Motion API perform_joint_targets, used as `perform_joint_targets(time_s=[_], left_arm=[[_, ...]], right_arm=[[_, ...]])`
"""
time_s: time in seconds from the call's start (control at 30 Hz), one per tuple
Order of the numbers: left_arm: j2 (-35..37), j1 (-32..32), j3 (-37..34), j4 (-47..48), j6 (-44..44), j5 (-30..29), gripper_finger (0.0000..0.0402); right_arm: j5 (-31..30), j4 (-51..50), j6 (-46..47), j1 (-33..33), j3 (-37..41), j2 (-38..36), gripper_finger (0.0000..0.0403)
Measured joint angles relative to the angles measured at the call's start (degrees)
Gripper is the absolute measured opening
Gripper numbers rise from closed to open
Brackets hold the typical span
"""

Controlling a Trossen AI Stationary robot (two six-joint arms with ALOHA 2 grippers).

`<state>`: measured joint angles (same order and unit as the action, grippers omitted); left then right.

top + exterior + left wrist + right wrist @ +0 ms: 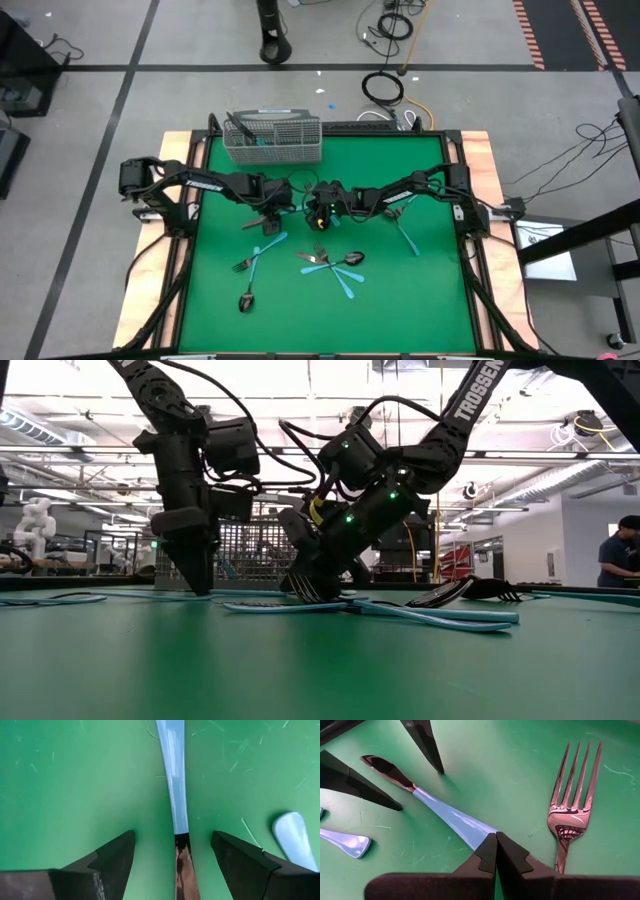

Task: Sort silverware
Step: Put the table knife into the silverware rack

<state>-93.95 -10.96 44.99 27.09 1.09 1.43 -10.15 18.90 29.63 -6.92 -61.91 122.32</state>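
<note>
— What do you have on screen?

— I see the green felt-topped table [400,300]. At its twelve o'clock edge sits the grey wire-mesh basket [273,140], with a few utensils standing in it. Both dark arms meet near the middle.

— And the grippers?

— My left gripper [172,851] is released, fingers spread wide and straddling a blue-handled utensil with a dark metal neck [175,785] that lies flat on the felt between them, untouched. My right gripper [496,851] is clenched with nothing in it, tips at that same blue handle's end.

— The rest of the silverware?

— A dark grey metal fork [570,815] lies beside the right gripper. More blue-handled pieces [330,265] lie scattered at six o'clock from the grippers, a couple at four o'clock.
</note>
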Motion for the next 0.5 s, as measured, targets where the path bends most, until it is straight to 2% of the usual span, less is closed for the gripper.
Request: perform_joint_targets(time_s=[0.2, 0.5], left_arm=[[-0.1, 0.1, 0.1, 0.3, 1.5, 0.0, 0.0258], [-0.2, 0.1, 0.1, 0.4, 1.7, 0.0, 0.0150]], right_arm=[[0.0, 0.0, 0.0, 0.0, 0.0, 0.0, 0.0000], [0.0, 0.0, 0.0, 0.0, 0.0, 0.0, 0.0000]])
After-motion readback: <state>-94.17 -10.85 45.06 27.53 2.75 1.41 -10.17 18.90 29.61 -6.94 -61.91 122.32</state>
